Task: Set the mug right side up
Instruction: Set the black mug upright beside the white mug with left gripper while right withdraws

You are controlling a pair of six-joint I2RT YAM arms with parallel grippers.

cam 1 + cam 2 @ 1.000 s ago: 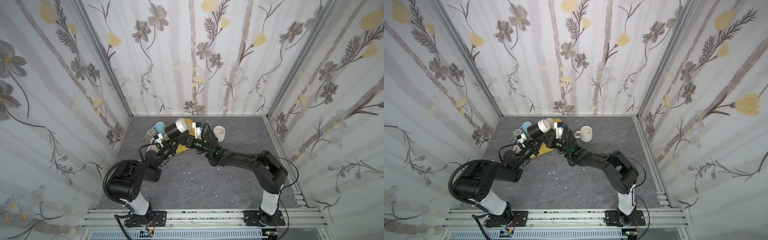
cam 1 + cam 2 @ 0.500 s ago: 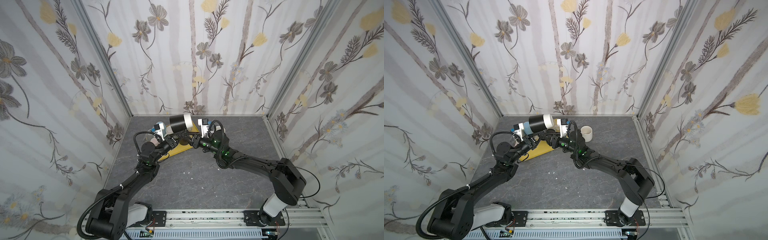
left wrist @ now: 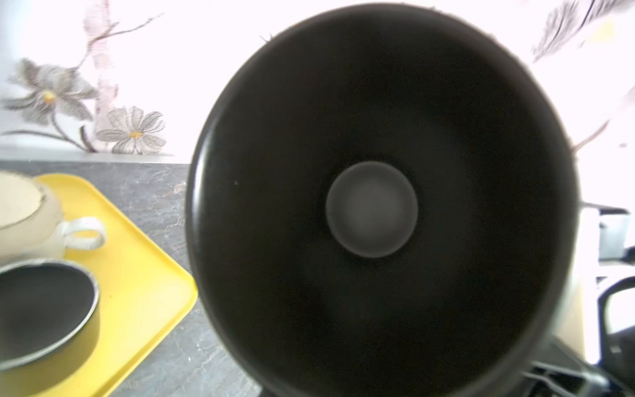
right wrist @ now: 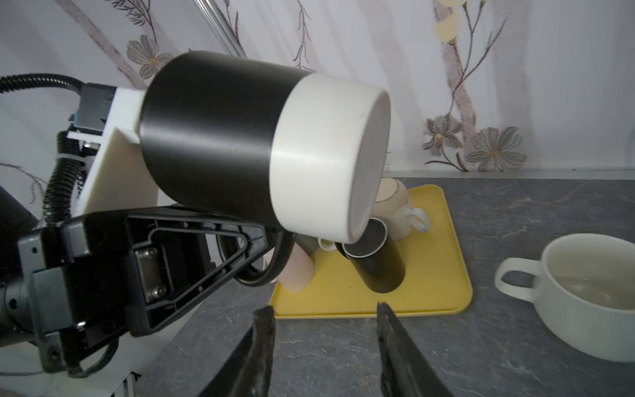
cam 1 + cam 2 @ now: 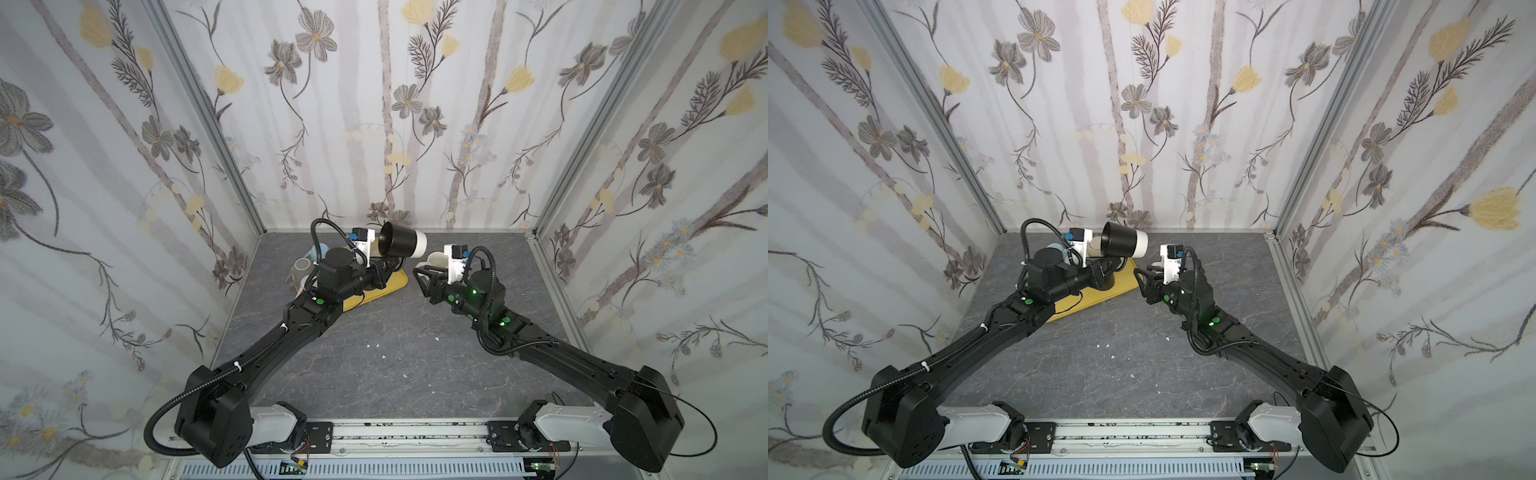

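Floral-papered walls [image 5: 386, 104] enclose a grey marbled tabletop [image 5: 395, 374], evenly lit.

Both top views look down from high above the front rail [image 5: 395, 436] toward the back wall [image 5: 386, 124]. They stand far enough off to hold the whole grey surface [image 5: 374, 353], and they share nearly all of it, shifted slightly sideways. The left wrist camera looks from very close straight into the mouth of the black mug [image 3: 371, 206], with the yellow tray [image 3: 137, 275] at the frame's edge. The right wrist camera looks low across the surface, past its own pincer [image 4: 324, 309], at the mug's side and the same tray.
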